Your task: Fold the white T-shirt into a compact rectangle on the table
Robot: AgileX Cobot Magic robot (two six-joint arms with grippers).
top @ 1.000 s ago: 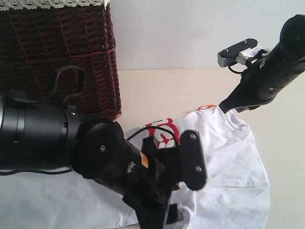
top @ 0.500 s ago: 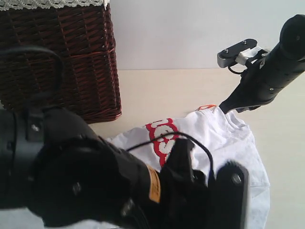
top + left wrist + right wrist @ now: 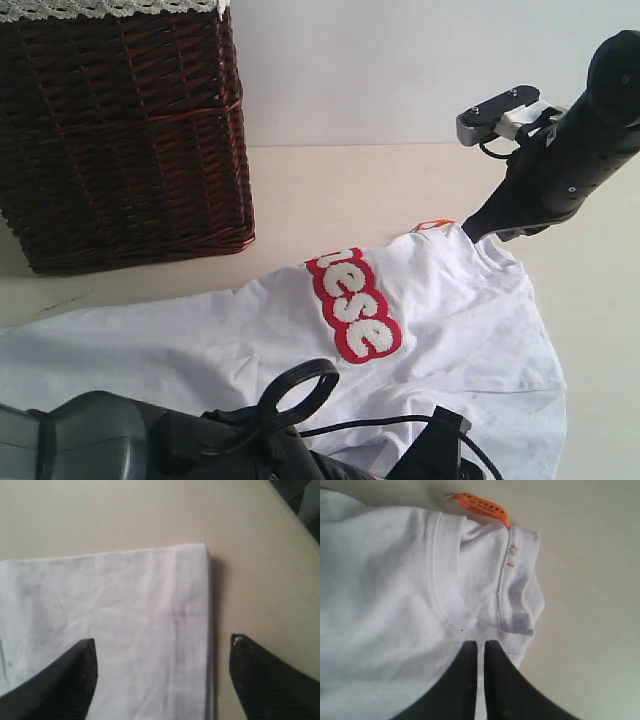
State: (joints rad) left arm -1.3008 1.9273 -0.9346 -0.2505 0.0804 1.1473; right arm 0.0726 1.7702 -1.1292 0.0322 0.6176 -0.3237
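Where the exterior frame runs nearest, left claw (image 3: 162, 640): my fingers stand wide apart, one over a corner of cloth, one over bare wood, gripping nothing.
white T-shirt (image 3: 440, 320): lying spread across lower centre and right; red-edged lettering (image 3: 355, 305) faces up mid-frame.
right claw (image 3: 480, 642): pinched together, empty, over shirt fabric just beside the collar; orange tag (image 3: 480, 507) close by.
table (image 3: 350, 190): pale, under everything.
wicker basket (image 3: 120, 130): upper left, apart from the shirt.
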